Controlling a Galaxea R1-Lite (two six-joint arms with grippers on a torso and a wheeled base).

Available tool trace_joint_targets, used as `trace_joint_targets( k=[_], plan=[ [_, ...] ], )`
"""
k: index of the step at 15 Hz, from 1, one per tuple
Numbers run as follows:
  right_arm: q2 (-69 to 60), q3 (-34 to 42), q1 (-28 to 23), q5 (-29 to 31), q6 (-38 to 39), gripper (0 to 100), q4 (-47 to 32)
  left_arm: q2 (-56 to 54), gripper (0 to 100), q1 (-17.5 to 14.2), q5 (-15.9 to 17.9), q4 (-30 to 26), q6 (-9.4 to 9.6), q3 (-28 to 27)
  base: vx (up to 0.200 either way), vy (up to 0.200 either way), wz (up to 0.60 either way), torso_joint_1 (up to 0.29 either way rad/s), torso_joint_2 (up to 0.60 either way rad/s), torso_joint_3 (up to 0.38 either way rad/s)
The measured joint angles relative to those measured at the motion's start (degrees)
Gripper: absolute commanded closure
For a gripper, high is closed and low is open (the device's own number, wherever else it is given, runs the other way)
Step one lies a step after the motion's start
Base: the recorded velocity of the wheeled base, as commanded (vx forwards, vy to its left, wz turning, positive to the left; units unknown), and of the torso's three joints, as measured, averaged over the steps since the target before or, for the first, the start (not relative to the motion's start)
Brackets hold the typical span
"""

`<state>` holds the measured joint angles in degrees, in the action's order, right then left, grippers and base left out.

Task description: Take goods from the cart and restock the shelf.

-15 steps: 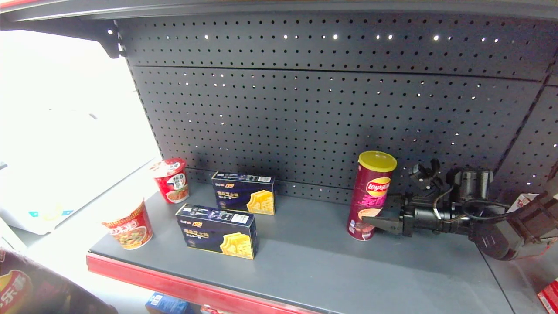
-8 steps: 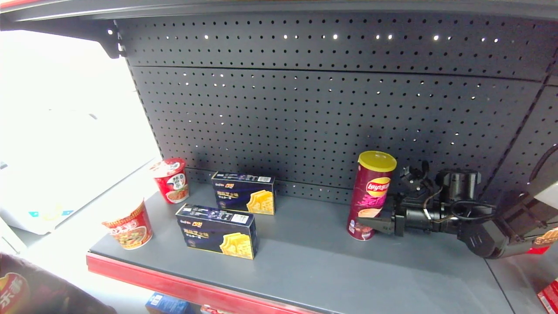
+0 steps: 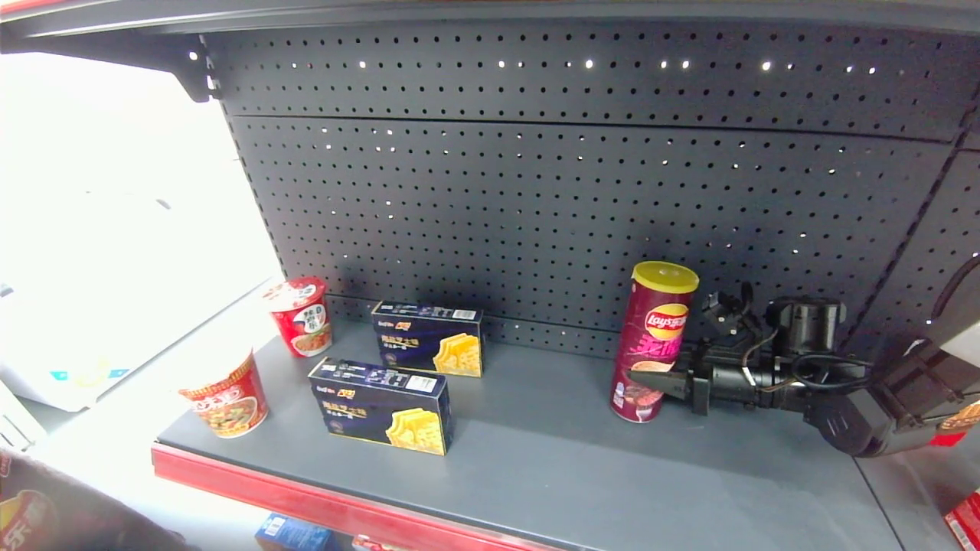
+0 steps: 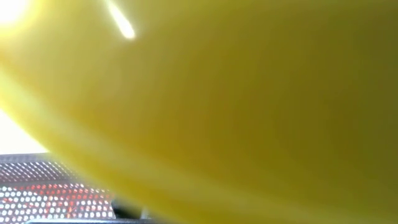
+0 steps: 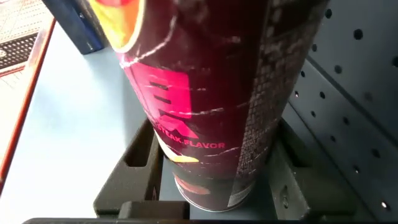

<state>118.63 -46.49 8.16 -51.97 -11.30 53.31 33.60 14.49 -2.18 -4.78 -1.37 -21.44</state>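
Right wrist view: the right gripper [image 5: 211, 167] is seen clamped low on the chip can [image 5: 205, 81], one finger pressed against each side. The can is stood on the shelf [image 3: 536, 459], near the pegboard [image 3: 536, 191] and well apart from the nearer blue box [image 3: 380, 405]. It is judged light, stiff, thin-walled and slick. A gentle mid-body hold is advised.

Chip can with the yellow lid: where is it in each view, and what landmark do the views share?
Head view: the chip can stands right of centre on the shelf, the right gripper around its lower part.
Right wrist view: centre, close up, between the fingers.
Left wrist view: cannot be made out; a yellow blur close up.
Shared landmark: the perforated back panel behind the can.
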Motion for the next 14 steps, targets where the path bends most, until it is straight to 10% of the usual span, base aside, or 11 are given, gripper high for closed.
trace_joint_targets(
  k=[14],
  plan=[
    [-24.86,21.42,0.79,2.97,-0.11,100,0.17,-3.10,100,-0.50,0.00,0.35,-0.55,1.16,0.000,0.000,0.00,0.000,0.00,0.000]
  ],
)
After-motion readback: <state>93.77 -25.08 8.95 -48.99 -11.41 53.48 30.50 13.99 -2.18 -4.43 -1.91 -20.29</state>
